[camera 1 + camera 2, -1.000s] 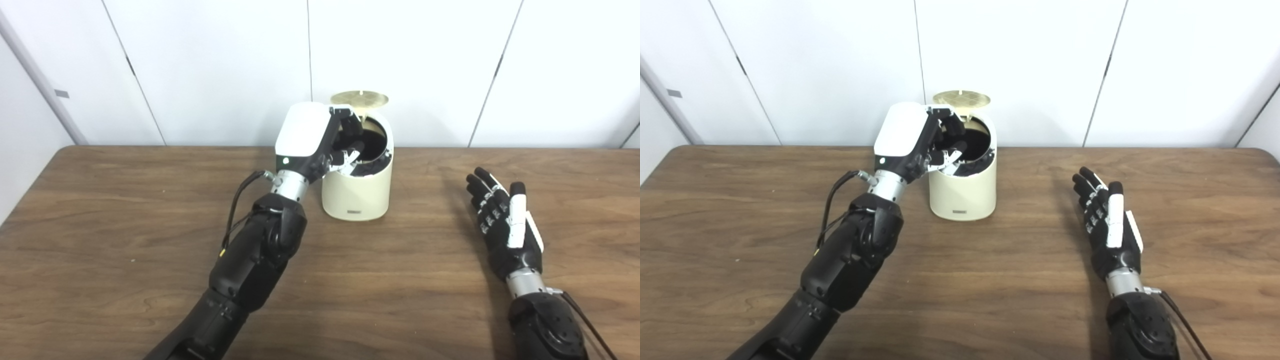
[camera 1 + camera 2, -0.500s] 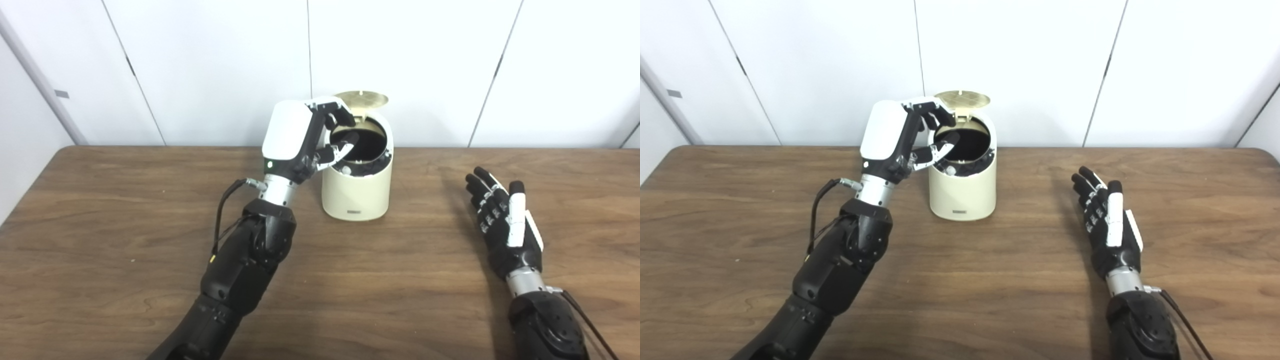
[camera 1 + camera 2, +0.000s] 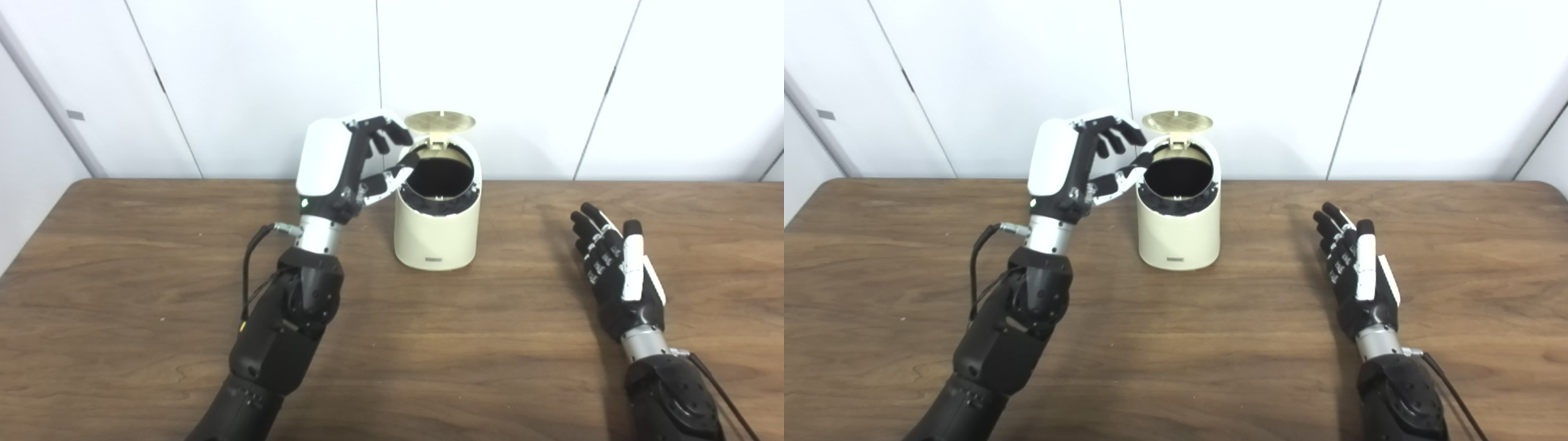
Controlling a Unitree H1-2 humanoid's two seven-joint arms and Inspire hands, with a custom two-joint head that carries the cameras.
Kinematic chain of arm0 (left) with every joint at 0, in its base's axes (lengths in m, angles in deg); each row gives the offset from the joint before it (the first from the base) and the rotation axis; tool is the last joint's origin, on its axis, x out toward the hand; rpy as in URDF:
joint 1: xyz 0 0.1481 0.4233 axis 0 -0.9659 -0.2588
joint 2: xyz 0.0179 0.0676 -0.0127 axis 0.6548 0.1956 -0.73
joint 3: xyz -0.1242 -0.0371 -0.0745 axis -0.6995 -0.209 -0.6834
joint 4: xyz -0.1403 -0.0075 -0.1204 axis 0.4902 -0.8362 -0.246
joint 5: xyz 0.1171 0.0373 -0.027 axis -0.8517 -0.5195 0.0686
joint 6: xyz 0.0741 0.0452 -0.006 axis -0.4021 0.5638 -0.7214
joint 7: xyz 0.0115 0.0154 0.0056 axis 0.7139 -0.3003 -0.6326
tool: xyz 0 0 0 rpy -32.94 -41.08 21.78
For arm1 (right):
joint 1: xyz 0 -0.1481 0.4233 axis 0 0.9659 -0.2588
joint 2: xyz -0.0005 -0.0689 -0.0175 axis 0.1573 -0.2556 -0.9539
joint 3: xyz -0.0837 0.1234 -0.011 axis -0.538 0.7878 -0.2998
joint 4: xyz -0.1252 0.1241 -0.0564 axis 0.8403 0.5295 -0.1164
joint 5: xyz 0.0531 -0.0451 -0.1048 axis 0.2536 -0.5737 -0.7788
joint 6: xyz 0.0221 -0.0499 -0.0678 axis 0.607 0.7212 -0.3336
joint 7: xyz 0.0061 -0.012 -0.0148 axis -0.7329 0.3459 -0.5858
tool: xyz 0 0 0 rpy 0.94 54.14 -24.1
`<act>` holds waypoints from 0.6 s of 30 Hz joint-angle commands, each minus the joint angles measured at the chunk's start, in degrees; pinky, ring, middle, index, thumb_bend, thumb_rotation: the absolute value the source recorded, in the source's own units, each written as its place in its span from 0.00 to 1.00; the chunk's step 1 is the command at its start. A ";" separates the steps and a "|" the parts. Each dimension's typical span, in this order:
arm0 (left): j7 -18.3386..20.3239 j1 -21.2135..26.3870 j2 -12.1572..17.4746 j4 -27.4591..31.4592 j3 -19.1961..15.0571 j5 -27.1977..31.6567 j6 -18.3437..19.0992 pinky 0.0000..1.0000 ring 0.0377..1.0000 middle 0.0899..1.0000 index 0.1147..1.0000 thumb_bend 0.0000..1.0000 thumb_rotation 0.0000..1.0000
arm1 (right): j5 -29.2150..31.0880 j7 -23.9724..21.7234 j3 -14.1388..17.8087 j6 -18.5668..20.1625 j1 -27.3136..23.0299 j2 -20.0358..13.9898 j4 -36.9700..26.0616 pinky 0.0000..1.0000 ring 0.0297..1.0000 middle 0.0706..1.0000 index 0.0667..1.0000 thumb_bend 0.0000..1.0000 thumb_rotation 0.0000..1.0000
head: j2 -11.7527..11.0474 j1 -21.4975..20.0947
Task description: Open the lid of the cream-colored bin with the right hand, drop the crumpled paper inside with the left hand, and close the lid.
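A dark wood-grain table [image 3: 465, 343] fills the lower part of both views, its far edge meeting a plain white panelled wall [image 3: 269, 79] with thin vertical seams. A grey strip [image 3: 49, 98] runs aslant up the wall at the far left. The cream bin [image 3: 436, 239] stands upright near the table's far edge, its round lid [image 3: 441, 120] tipped up at the back and the dark mouth exposed. The paper cannot be seen; the inside of the bin is too dark to tell. The left hand [image 3: 343, 165] is raised just left of the bin's rim, fingers [image 3: 392, 131] curled toward the thumb and holding nothing. The right hand [image 3: 618, 272] lies well to the right of the bin, low over the table, fingers straight and apart, empty.
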State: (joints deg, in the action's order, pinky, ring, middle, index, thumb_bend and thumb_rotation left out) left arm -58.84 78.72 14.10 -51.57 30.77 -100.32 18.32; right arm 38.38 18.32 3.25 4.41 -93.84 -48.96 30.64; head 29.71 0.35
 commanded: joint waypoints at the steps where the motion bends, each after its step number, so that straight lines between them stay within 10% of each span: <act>1: 0.79 0.79 -0.36 3.70 -2.38 2.51 2.13 0.32 0.40 0.47 0.40 0.47 0.00 | 0.37 -0.36 0.52 -0.30 1.07 -0.24 2.19 1.00 0.95 0.89 0.88 0.61 1.00 | 0.15 0.09; 18: 9.46 -5.01 -2.67 10.99 -14.10 22.75 12.49 0.43 0.48 0.45 0.43 0.51 0.00 | 0.46 -0.26 1.89 -3.71 1.14 -0.13 1.99 1.00 0.97 0.95 0.88 0.59 1.00 | 0.58 0.41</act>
State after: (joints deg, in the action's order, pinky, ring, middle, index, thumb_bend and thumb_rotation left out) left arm -49.56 72.44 10.66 -42.57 17.37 -78.68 31.49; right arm 38.35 18.56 4.56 2.72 -94.32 -49.01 31.53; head 30.23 0.70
